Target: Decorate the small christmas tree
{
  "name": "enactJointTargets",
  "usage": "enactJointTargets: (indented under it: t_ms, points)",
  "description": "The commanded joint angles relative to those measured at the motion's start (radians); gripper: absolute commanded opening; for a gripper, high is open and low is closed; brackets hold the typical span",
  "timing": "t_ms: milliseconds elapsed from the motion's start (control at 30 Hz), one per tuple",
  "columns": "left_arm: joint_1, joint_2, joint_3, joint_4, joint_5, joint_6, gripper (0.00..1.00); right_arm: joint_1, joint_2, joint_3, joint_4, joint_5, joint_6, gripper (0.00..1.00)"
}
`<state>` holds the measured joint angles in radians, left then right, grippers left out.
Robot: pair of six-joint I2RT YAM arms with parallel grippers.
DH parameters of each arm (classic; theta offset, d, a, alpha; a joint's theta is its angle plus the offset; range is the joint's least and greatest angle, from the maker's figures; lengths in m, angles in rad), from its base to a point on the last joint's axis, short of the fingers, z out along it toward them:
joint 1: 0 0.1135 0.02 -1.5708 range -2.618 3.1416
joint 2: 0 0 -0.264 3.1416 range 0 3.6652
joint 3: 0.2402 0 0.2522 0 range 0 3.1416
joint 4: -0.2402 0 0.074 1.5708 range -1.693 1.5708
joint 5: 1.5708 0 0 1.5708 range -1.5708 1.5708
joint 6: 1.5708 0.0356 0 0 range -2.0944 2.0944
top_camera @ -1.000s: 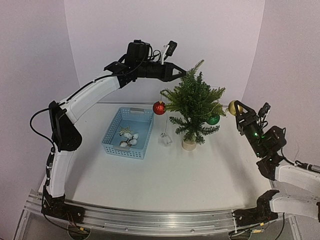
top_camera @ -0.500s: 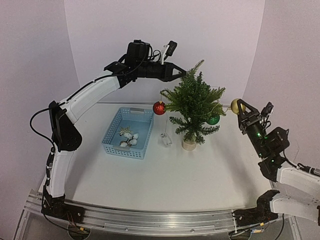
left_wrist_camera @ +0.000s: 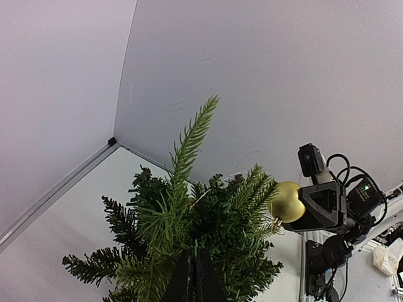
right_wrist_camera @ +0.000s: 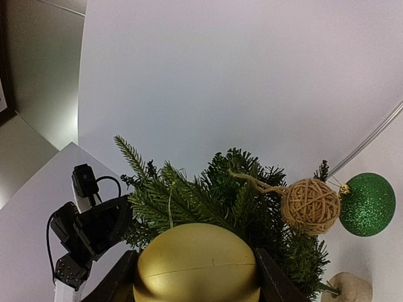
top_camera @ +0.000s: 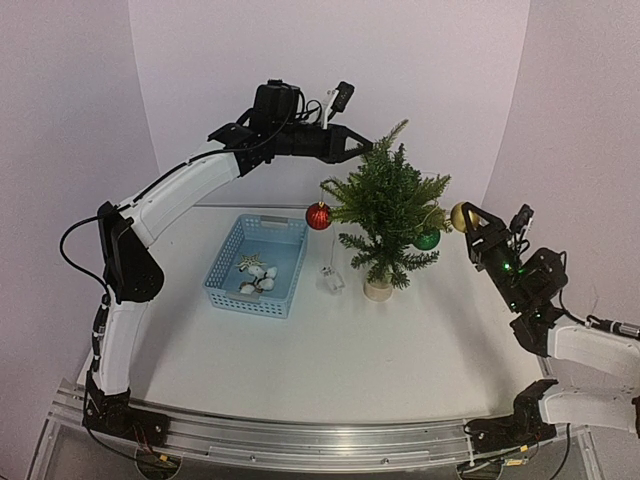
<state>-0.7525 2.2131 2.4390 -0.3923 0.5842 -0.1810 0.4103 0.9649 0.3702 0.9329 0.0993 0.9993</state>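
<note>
Ahead of the right end effector (top_camera: 468, 224), pinching a gold ball (right_wrist_camera: 196, 263), stands the tree (top_camera: 388, 200). Left end effector (top_camera: 364, 147) is pressed together. Next up, probably: hook a branch.

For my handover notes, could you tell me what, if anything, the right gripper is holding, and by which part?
The right gripper holds a gold bauble by its round body, one finger on each side.

One tree (top_camera: 388, 205), one blue basket (top_camera: 228, 270). Three shiny balls: one red ball (top_camera: 318, 216), one green ball (top_camera: 427, 240), one gold ball (top_camera: 460, 216). One twine ball (right_wrist_camera: 310, 206). One clear ornament (top_camera: 331, 278) hanging from the tree. The white pieces (top_camera: 258, 280) in the basket are too small to count.
</note>
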Motion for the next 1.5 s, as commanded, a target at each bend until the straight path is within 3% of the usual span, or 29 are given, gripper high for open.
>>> enactJointTargets:
  t_ms: [0, 433, 733, 867, 933, 1067, 1200, 1467]
  points:
    - [0.001, -0.007, -0.017, -0.048, 0.015, 0.003, 0.0, -0.003, 0.028, 0.058, 0.032, 0.04, 0.004, 0.0]
    - [0.002, -0.009, -0.017, -0.05, 0.014, 0.005, 0.0, -0.003, 0.053, 0.031, 0.025, 0.11, 0.056, 0.01]
    - [0.002, -0.009, -0.017, -0.048, 0.014, 0.003, 0.0, -0.003, 0.037, 0.023, -0.045, 0.103, 0.098, 0.23]
    - [0.002, -0.009, -0.017, -0.047, 0.015, 0.003, 0.0, -0.004, 0.033, 0.025, -0.066, 0.11, 0.115, 0.4]
    - [0.003, -0.009, -0.016, -0.048, 0.016, 0.003, 0.0, -0.002, 0.035, 0.028, -0.076, 0.11, 0.122, 0.57]
    - [0.004, -0.01, -0.014, -0.047, 0.016, 0.002, 0.0, -0.002, 0.038, 0.029, -0.086, 0.112, 0.137, 0.77]
    - [0.005, -0.011, -0.013, -0.048, 0.018, 0.001, 0.0, -0.002, 0.038, 0.033, -0.095, 0.113, 0.142, 0.85]
    - [0.01, -0.012, -0.011, -0.046, 0.024, -0.004, 0.0, -0.003, 0.04, 0.047, -0.128, 0.125, 0.145, 0.89]
